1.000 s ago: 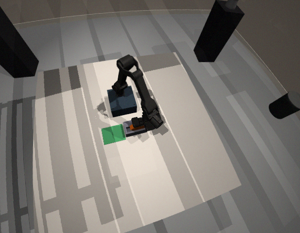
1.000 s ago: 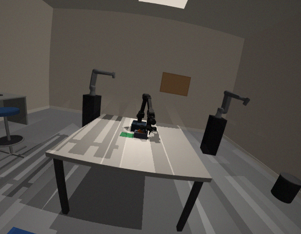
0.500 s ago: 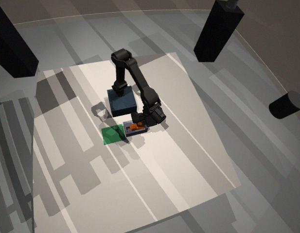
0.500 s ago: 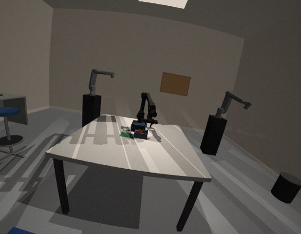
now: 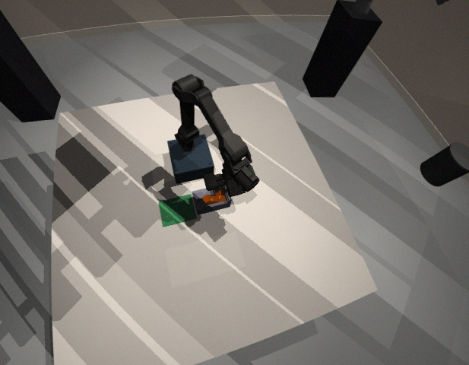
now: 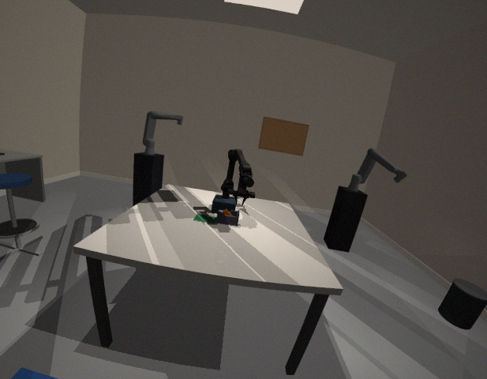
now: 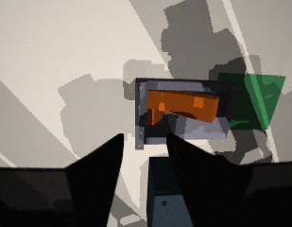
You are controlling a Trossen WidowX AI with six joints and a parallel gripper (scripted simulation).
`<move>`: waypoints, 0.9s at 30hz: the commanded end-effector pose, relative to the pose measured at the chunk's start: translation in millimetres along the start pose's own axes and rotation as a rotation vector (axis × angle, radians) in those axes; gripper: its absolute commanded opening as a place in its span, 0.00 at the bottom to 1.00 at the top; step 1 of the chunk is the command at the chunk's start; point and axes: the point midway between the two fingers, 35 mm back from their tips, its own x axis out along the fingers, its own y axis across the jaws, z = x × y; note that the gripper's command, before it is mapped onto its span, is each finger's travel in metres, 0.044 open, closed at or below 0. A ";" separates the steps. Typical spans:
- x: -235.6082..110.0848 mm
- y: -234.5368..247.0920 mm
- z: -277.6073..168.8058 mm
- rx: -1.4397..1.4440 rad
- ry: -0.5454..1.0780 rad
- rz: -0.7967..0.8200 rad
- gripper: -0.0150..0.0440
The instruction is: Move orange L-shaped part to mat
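The orange L-shaped part (image 5: 213, 197) (image 6: 226, 212) (image 7: 183, 104) lies tilted in the pocket of the grey tray (image 5: 211, 207) (image 6: 232, 220) (image 7: 183, 133). Its end toward the mat stands raised above the rim, and its L-shaped end sits low at the other side. The green mat (image 5: 177, 210) (image 6: 202, 218) (image 7: 251, 101) lies on the table right beside the tray. My gripper (image 5: 215, 184) (image 6: 244, 198) (image 7: 145, 138) hangs above the tray's L end side, clear of the part. Its fingers stand partly apart with nothing between them.
The arm's dark blue base block (image 5: 189, 160) (image 6: 222, 201) (image 7: 169, 199) stands right behind the tray. Around the table stand black pedestals (image 5: 340, 51) (image 6: 147, 177), two with other arms, and a black cylinder (image 5: 446, 163) (image 6: 463, 302) on the floor.
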 end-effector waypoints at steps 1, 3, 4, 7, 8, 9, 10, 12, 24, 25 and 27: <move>0.3 0.0 0.0 0.000 0.000 0.000 0.56; 0.3 0.0 0.0 0.000 0.000 0.000 0.56; 0.3 0.0 0.0 0.000 0.000 0.000 0.56; 0.3 0.0 0.0 0.000 0.000 0.000 0.56; 0.3 0.0 0.0 0.000 0.000 0.000 0.56; 0.3 0.0 0.0 0.000 0.000 0.000 0.56; 0.3 0.0 0.0 0.000 0.000 0.000 0.56; 0.3 0.0 0.0 0.000 0.000 0.000 0.56; -1.0 -24.1 6.1 0.487 -0.002 -0.001 0.73; -1.3 -29.8 7.3 0.600 -0.003 -0.001 0.73; -1.9 -41.2 9.2 0.828 -0.004 -0.002 0.73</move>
